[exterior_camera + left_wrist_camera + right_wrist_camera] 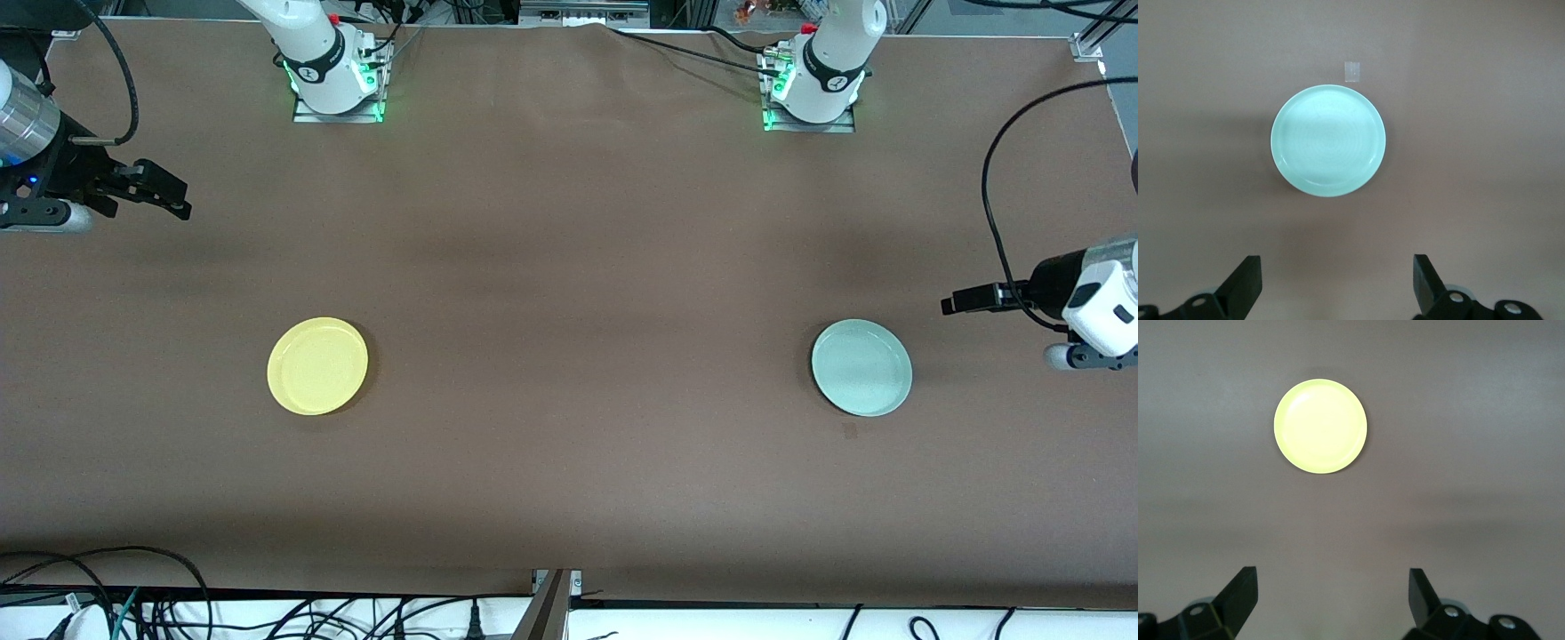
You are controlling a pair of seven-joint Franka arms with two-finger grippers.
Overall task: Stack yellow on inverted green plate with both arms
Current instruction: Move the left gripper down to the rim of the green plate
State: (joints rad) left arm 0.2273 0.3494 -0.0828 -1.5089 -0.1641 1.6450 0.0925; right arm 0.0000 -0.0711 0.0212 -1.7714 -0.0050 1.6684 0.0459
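Note:
The yellow plate (pixel 317 365) lies flat on the brown table toward the right arm's end; it also shows in the right wrist view (pixel 1320 426). The green plate (pixel 861 367) lies flat toward the left arm's end, its rim appearing to face up, with faint rings on its upper face in the left wrist view (pixel 1328 140). My right gripper (pixel 180 201) (pixel 1333 581) hangs open and empty over the table's right-arm end, well apart from the yellow plate. My left gripper (pixel 949 305) (pixel 1338 268) hangs open and empty over the table beside the green plate, not touching it.
A small tape mark (pixel 849 431) (pixel 1352 71) lies on the table just nearer to the front camera than the green plate. The arm bases (pixel 338 84) (pixel 809 93) stand at the table's edge farthest from the camera. Cables lie along the front edge (pixel 267 613).

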